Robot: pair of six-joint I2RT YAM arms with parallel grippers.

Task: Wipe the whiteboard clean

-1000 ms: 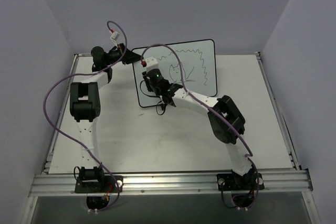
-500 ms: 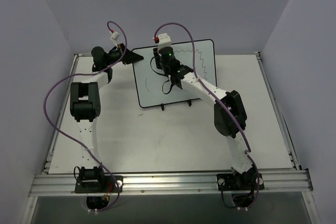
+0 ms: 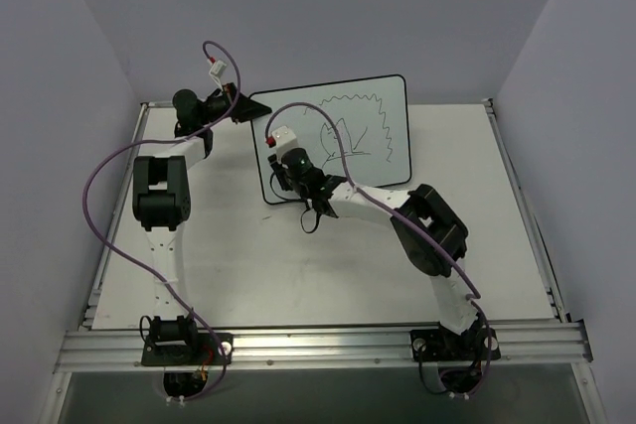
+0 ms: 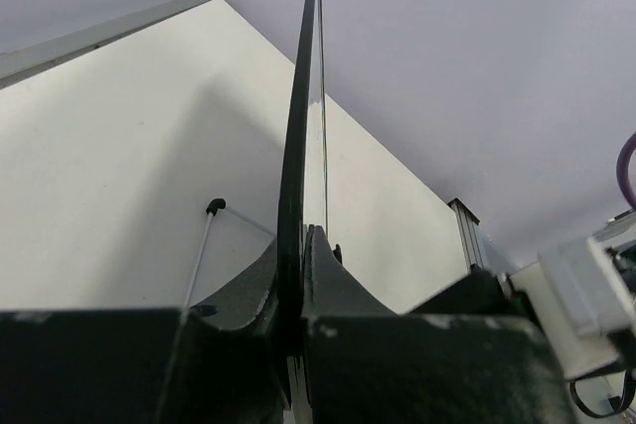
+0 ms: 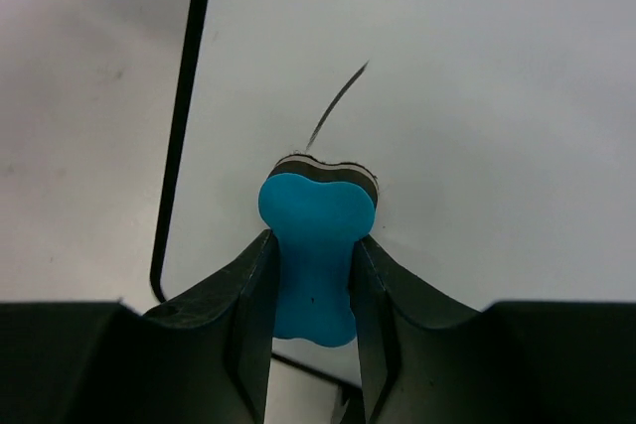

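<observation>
Right jaws: the right gripper point(image 5: 315, 237) is clamped on the blue bone-shaped eraser point(image 5: 316, 265), one finger on each side of its waist. The eraser's dark felt end faces the board and seems pressed to it, though contact is hard to confirm.

Left jaws: the left gripper point(image 4: 296, 240) is pinched on the upper left corner of the whiteboard point(image 3: 348, 141) — the board's thin black edge point(image 4: 303, 116) runs straight up out of the two fingers.

Eraser position: low on the board's left part, just inside the left frame point(image 5: 189, 96), with a short curved stroke point(image 5: 338, 104) just above it.

Board position: propped upright at the far middle of the table point(image 3: 298, 265), face toward the arms.

Judged done: very little. The strip around the eraser looks mostly white, apart from that one stroke.

Judged left: most of the job — a zigzag line point(image 3: 348, 98) along the top, a wavy line point(image 3: 385, 126) down the right side and a tangle of strokes point(image 3: 343, 141) in the middle all look untouched.

Stage: early wiping, with the centre and right of the board yet to be covered.
</observation>
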